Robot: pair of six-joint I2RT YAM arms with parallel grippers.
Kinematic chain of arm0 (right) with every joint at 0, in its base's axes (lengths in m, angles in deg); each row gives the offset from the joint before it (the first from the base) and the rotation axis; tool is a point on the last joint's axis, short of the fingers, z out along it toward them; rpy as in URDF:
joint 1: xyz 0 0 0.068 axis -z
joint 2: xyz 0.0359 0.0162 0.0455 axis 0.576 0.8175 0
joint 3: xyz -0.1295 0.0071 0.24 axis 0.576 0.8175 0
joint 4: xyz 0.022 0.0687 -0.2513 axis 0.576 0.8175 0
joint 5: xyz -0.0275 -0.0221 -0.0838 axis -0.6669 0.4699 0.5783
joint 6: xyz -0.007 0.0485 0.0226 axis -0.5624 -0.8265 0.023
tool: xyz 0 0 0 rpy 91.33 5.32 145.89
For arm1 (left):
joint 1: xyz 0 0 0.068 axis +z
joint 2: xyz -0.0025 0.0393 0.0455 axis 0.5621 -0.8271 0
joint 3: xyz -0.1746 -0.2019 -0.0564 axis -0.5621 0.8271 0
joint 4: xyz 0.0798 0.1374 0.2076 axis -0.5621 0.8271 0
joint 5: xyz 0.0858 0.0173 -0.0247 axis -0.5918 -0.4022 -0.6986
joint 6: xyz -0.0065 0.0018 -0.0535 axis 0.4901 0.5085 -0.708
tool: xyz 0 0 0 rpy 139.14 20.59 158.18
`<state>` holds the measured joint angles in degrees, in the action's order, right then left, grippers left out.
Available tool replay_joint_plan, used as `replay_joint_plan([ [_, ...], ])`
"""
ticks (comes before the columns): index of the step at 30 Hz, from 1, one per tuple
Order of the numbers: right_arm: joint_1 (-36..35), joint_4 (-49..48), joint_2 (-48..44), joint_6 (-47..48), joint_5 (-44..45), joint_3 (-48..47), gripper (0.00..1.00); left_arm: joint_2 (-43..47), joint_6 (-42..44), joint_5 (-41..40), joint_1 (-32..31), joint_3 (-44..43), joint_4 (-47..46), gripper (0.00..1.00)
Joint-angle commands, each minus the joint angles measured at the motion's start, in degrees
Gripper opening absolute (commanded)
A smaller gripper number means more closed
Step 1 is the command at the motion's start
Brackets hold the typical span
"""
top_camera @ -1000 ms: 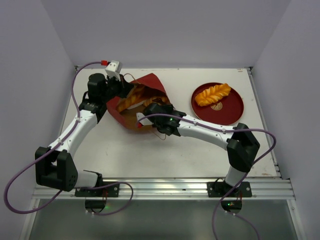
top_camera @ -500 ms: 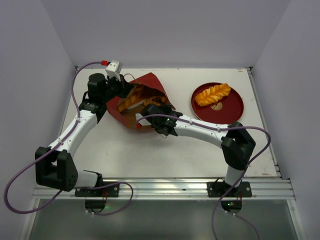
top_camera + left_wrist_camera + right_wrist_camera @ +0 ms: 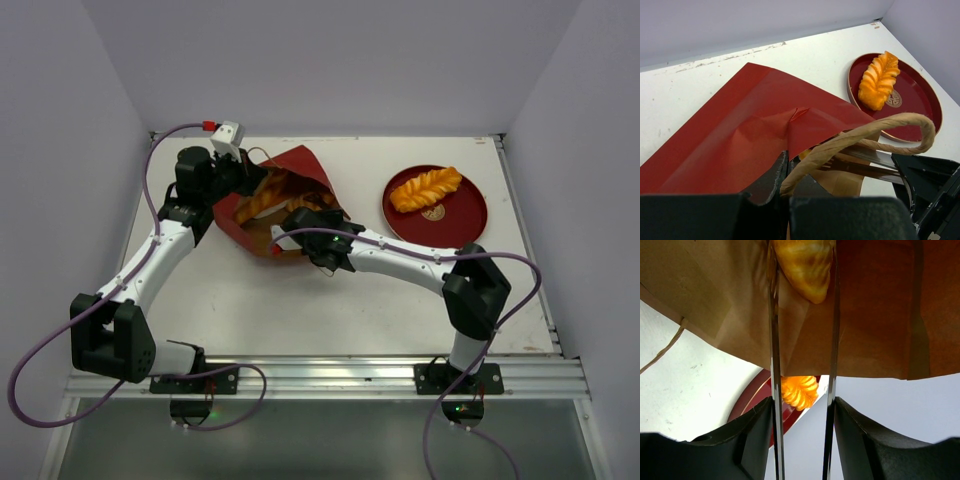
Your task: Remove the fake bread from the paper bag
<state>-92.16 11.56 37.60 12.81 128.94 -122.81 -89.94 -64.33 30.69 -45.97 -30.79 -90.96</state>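
The paper bag (image 3: 300,170) lies on its side left of centre, red outside (image 3: 740,130) and brown kraft inside (image 3: 875,305). My left gripper (image 3: 242,178) is shut on the bag's rim beside the tan loop handle (image 3: 865,136), holding the mouth up. Orange-golden fake bread (image 3: 262,196) shows inside the mouth. My right gripper (image 3: 302,213) reaches into the bag. Its long thin fingers (image 3: 773,340) stand apart, and the tip of a glossy golden pastry (image 3: 807,267) lies between them. I cannot tell whether the fingers touch that pastry.
A round red plate (image 3: 462,222) with a gold centre mark sits at the right of the table and carries one braided orange pastry (image 3: 427,187). The left wrist view also shows that plate (image 3: 920,102). Walls close in on three sides.
The right arm has pushed a little further left into the bag's mouth, and its fingers have spread slightly. The left arm and the bag have stayed put.
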Motion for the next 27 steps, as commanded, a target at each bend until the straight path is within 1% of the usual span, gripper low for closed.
replay_joint_plan([
  [1,0.0,-1.2,0.9,-1.9,0.5,-2.3,0.54,1.8,0.2,1.6,-0.2,0.4,-1.8,0.0],
  [9,0.8,-1.1,2.3,-2.8,0.1,-3.1,0.54,1.8,0.2,1.7,-0.2,0.5,-2.0,0.0],
  [12,0.9,-0.6,2.7,-3.5,-0.2,-2.9,0.45,1.8,0.1,1.7,-0.2,0.5,-2.1,0.0],
  [13,0.9,-0.5,2.7,-3.9,-0.6,-2.9,0.39,1.8,0.1,1.7,-0.2,0.5,-2.0,0.0],
  [15,1.0,0.3,2.8,-4.3,-1.0,-2.9,0.32,1.8,0.1,1.7,-0.2,0.5,-2.0,0.0],
  [16,1.2,0.5,2.7,-4.8,-1.3,-3.0,0.25,1.8,0.1,1.7,-0.2,0.5,-2.0,0.0],
  [19,1.4,1.5,2.4,-5.6,-2.0,-3.3,0.14,1.8,0.1,1.7,-0.2,0.5,-2.0,0.0],
  [22,1.8,2.4,1.7,-6.4,-2.8,-3.5,0.08,1.8,0.2,1.7,-0.2,0.5,-2.1,0.0],
  [24,2.1,2.9,0.8,-7.1,-4.1,-3.5,0.03,1.8,0.2,1.6,-0.2,0.6,-2.0,0.0],
  [27,2.5,4.2,-0.7,-8.8,-6.5,-3.9,0.0,1.8,0.2,1.6,-0.2,0.6,-2.0,0.0],
])
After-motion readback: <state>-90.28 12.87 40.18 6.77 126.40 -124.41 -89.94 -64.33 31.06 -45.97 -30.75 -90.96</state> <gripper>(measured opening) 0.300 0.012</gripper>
